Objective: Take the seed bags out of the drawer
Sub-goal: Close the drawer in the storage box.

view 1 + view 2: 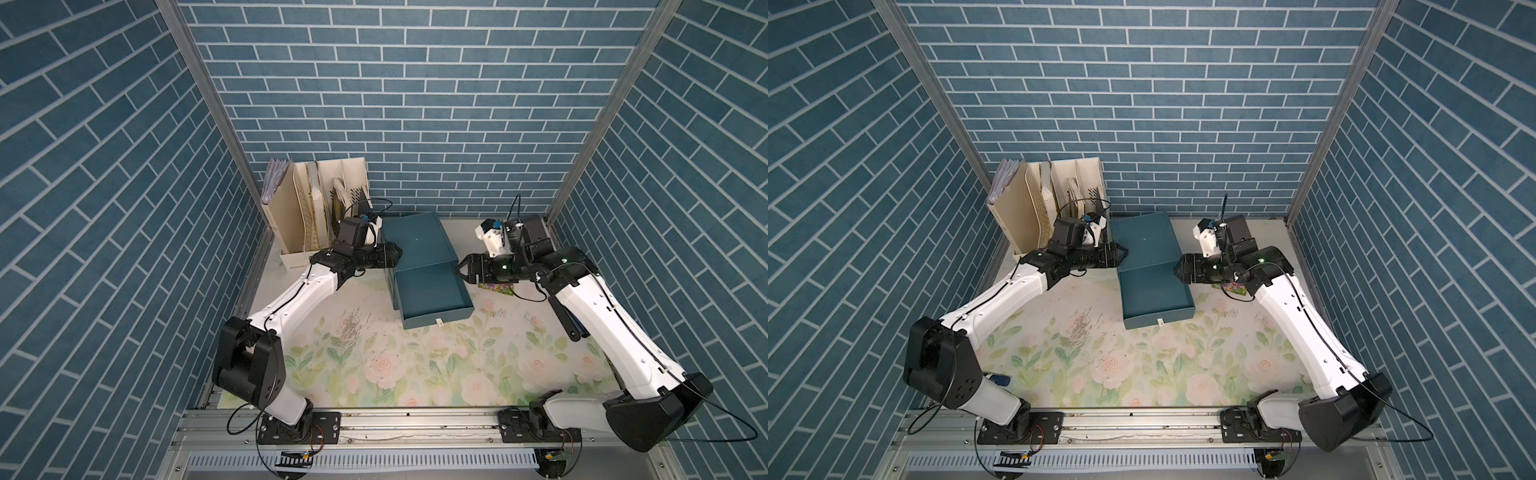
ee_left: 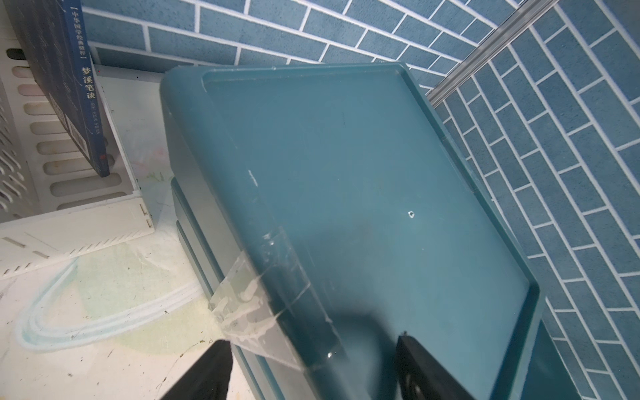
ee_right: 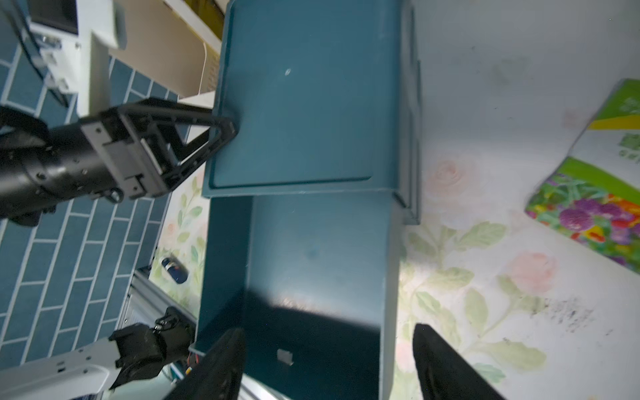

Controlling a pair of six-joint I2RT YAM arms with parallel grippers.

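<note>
The drawer (image 1: 432,299) is seen pulled out toward the near side from the top of the cabinet (image 1: 415,239). A seed bag (image 3: 595,194), green-white with mixed flowers, is laid flat on the table (image 1: 415,365) to the right of the cabinet, partly hidden under the right arm (image 1: 582,307) in both top views. The right gripper (image 1: 460,271) is held spread just beside the drawer's right wall. The left gripper (image 1: 397,254) is placed at the cabinet's left top edge, its fingers (image 2: 207,374) kept apart.

The cabinet (image 1: 415,241) and drawer (image 1: 436,319) look like smooth teal plastic with a dull sheen, clear glossy tape (image 2: 249,304) clings to the cabinet's edge, the seed bag (image 3: 588,214) is glossy, the file rack (image 2: 86,221) is cream slotted plastic, and the tabletop (image 1: 415,365) wears a smudged, matt flower print.
</note>
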